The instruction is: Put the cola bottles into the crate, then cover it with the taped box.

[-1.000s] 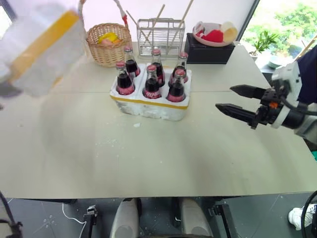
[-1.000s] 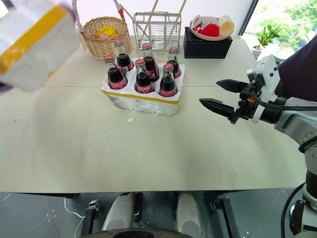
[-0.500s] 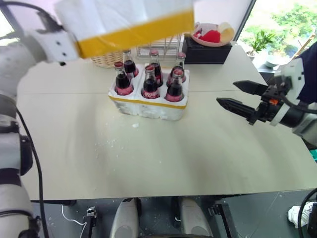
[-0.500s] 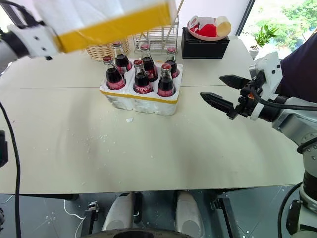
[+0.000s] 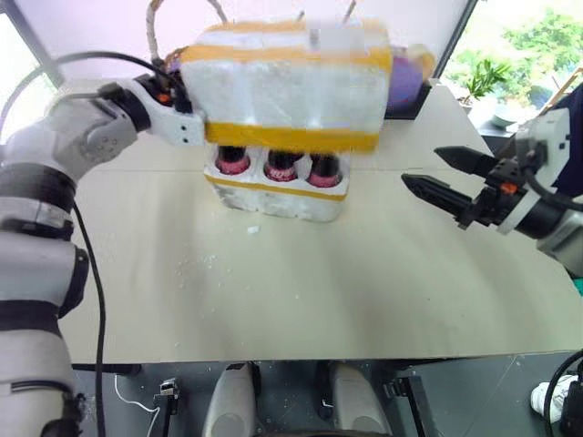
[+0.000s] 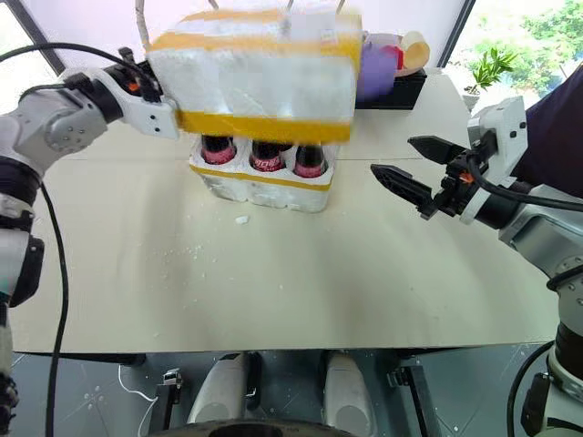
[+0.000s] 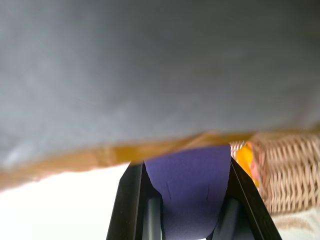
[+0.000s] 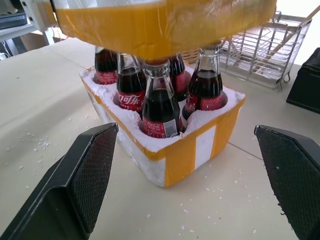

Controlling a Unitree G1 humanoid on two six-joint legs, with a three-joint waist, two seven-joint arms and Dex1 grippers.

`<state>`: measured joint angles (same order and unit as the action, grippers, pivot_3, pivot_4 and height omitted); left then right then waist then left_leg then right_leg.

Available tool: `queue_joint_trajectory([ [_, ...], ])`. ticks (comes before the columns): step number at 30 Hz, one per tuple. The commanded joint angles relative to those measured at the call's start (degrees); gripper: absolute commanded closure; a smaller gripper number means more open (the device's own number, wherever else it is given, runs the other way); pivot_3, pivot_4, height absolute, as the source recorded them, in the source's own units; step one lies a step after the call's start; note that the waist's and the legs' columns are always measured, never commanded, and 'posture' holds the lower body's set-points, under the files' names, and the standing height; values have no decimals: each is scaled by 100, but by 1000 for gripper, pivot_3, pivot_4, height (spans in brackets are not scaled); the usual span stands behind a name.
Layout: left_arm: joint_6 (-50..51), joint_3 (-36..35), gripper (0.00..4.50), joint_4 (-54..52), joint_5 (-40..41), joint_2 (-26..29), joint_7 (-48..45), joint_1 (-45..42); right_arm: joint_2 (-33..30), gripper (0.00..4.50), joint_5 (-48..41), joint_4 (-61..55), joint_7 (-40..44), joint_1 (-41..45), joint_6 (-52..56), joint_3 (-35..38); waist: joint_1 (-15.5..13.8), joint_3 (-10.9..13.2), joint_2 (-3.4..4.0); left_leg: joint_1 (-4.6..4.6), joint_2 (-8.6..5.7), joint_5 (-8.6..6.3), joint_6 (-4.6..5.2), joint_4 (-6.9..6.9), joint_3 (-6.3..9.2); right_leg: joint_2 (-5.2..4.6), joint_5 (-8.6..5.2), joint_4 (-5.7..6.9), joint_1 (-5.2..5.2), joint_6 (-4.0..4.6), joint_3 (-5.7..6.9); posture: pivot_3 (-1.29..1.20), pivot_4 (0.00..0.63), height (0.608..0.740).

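- The bench (image 5: 383,300) carries everything; most of it toward its near edge is bare but for a few white crumbs.
- The taped box (image 5: 287,86) hangs in the air directly over the crate (image 5: 278,193), toward the far side of the bench's middle. Its lower yellow band is level with the bottle necks, so its open underside looks to have begun taking in the caps. Its long axis runs left to right, matching the crate's.
- The left gripper (image 6: 137,86) has its jaws shut on the box's left end, so the left arm is the one that must lower it; the way to go is straight down.
- The crate sits flat with its one yellow band facing the near edge.
- The right gripper (image 5: 442,176) hovers well to the right of the crate, nearer the bench's right edge, jaws wide and empty, pointing toward the crate. It is free to steady the box's right end if needed.
- The cola bottles (image 8: 160,107) stand upright in the crate's wells, all six as far as I can count. In the right wrist view the box's rim just covers their caps.
- The bottle tops are what stand in the way: I judge the box could catch on a cap if it drifts sideways or tilts while coming down.
- Behind, along the far edge, a wicker basket (image 7: 287,170), a wire rack (image 8: 267,55) and a dark block (image 5: 405,96) stand clear of the descent.
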<state>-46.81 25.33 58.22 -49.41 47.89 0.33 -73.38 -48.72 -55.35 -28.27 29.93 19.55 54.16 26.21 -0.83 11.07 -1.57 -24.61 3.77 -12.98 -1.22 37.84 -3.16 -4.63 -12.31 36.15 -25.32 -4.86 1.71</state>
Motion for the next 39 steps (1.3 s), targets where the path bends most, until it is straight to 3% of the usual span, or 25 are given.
queue_joint_trajectory([
  [1,-40,20,4194,58,6,4,153,-271,-48,0,-108,-190,-20,-35,-142,251,4,0,0,0,0,-1,1,0,0,0,0,1,-1,0,0,0,150,740],
  [10,-291,40,4194,-152,52,353,191,251,-129,0,-30,-239,168,-329,-243,324,6,0,0,0,0,-3,5,0,0,0,0,0,-1,0,0,0,150,740],
  [11,-298,1,3183,-212,105,393,164,342,-136,0,-19,-234,189,-355,-265,320,9,0,0,0,0,-3,5,0,0,0,0,0,-1,0,0,0,150,740],
  [12,-291,-40,2905,-260,151,419,126,414,-142,0,-11,-225,203,-369,-286,315,11,0,0,0,1,-3,5,0,0,0,0,0,-1,0,0,0,150,740],
  [17,-235,-134,371,-514,172,623,154,757,-168,0,27,-93,279,-282,-359,208,8,0,0,0,1,-3,5,2,0,0,0,2,-1,0,0,0,150,740],
  [18,-244,-159,27,-583,193,667,155,828,-172,0,43,-62,298,-260,-373,180,6,0,0,0,1,-3,5,2,0,0,0,1,-1,0,0,0,150,740],
  [21,-331,-303,27,-791,411,831,62,1122,-172,0,90,5,348,-195,-399,91,5,0,0,1,1,-3,5,2,0,0,0,2,-1,0,0,0,150,740],
  [24,-586,-632,27,-1003,1157,1146,-404,1768,-170,0,105,11,390,-169,-408,23,24,-1,2,1,1,-3,5,2,0,-1,0,3,-1,0,0,0,150,740],
  [26,-623,-909,27,-1142,1908,1298,-945,2237,-192,0,116,18,425,-182,-413,12,49,-1,4,6,4,-6,9,0,-2,-1,0,4,-2,1,-1,0,150,740],
  [28,156,-1389,27,-1867,4146,1385,-2684,3248,-231,0,160,37,511,-248,-437,25,62,-3,8,9,5,-6,10,0,-1,0,0,8,-2,1,0,0,150,740],
  [29,1011,-1748,27,-2461,5302,1388,-3486,3740,-245,0,176,58,544,-271,-445,31,65,-3,9,11,6,-6,10,-2,-4,-2,-1,8,-1,2,-2,0,150,740],
  [32,5140,-3077,27,-4384,8871,1582,-5087,4681,-281,0,221,135,646,-296,-488,-9,60,2,5,9,12,-6,10,0,-1,-4,-1,11,0,6,-3,0,150,740],
  [33,6876,-3560,27,-4699,10237,1928,-5500,4720,-286,0,227,175,703,-263,-490,-65,42,3,4,7,12,-6,9,3,6,-2,-2,10,2,9,-2,0,150,740],
  [34,7978,-3913,27,-4893,11060,2254,-5989,4796,-294,0,232,205,770,-233,-493,-118,32,8,-7,5,12,-6,9,7,11,-1,-5,10,3,13,1,0,150,740],
  [36,8635,-4422,27,-5270,11490,2584,-6786,5018,-314,0,273,264,906,-158,-520,-246,47,10,-8,2,12,-6,9,12,19,7,-12,5,4,24,6,0,150,740],
  [39,8850,-4582,27,-5364,11141,2882,-7226,5160,-352,0,291,351,1129,-38,-566,-382,18,-11,70,25,-4,-9,8,9,9,-9,-18,-17,35,26,3,0,150,740],
])
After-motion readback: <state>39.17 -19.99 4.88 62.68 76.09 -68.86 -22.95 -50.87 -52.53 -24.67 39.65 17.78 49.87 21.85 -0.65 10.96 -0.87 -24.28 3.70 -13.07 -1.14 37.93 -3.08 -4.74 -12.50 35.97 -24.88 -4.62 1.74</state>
